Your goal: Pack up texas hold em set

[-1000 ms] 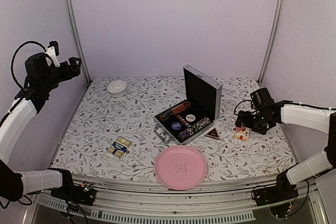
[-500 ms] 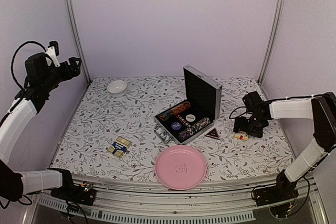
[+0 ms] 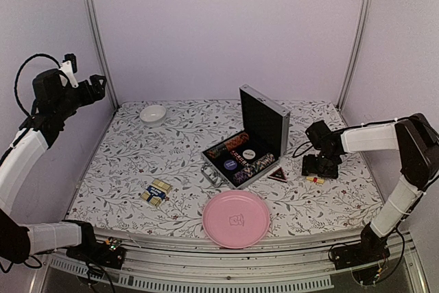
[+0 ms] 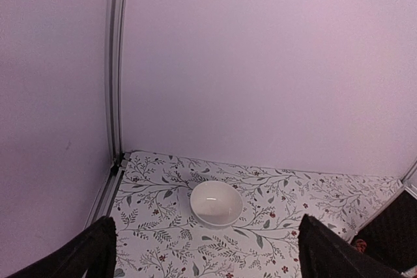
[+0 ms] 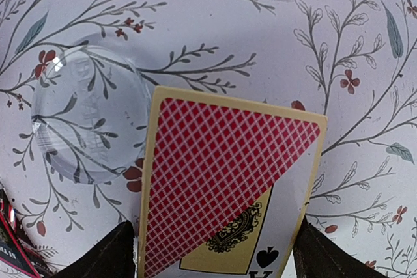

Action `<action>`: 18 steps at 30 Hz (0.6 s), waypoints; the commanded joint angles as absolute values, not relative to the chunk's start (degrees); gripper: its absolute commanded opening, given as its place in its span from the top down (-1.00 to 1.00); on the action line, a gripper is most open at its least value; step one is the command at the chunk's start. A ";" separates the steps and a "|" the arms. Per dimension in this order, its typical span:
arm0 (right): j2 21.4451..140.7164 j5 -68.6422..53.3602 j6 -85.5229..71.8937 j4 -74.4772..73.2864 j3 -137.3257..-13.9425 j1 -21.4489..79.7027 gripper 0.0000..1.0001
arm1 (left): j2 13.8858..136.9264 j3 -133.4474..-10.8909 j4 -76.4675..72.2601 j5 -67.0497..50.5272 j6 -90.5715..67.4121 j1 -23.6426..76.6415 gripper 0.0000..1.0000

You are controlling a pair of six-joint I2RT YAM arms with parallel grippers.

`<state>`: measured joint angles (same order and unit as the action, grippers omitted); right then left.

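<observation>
The silver case [image 3: 255, 141] stands open mid-table, lid upright, with rows of chips in its black lining. A red-backed card deck [image 5: 228, 190] lies flat on the cloth to the case's right, and only its edge [image 3: 315, 180] shows in the top view. My right gripper [image 5: 215, 255] is low over it, open, with one finger [image 5: 107, 255] on each long side, close to its edges. A clear round disc [image 5: 85, 115] lies just left of the deck. A blue card deck [image 3: 156, 192] lies front left. My left gripper [image 3: 95, 88] hangs open and empty high at the left.
A pink plate [image 3: 236, 219] sits at the front edge before the case. A white bowl [image 3: 153, 113] [image 4: 216, 203] stands at the back left. A small dark triangular piece [image 3: 278, 175] lies between the case and the right gripper. Walls and metal posts enclose the table.
My right gripper has moved left and down over the red deck, and its jaws have narrowed a little. The left arm has not moved.
</observation>
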<state>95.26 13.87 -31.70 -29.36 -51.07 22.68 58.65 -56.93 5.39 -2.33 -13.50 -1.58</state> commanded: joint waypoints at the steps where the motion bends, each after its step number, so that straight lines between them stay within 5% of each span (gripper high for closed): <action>1: 96.69 17.36 -32.78 -30.67 -52.50 23.31 -0.61 | 58.90 -57.13 5.27 -2.72 -13.27 -2.24 -0.94; 18: 96.10 21.43 -34.74 -30.23 -51.92 23.39 -0.34 | 58.44 -57.04 5.19 -2.75 -13.27 -2.22 -0.94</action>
<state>96.86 18.15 -33.34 -29.67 -52.14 23.31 58.63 -56.93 5.39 -2.37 -13.50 -1.58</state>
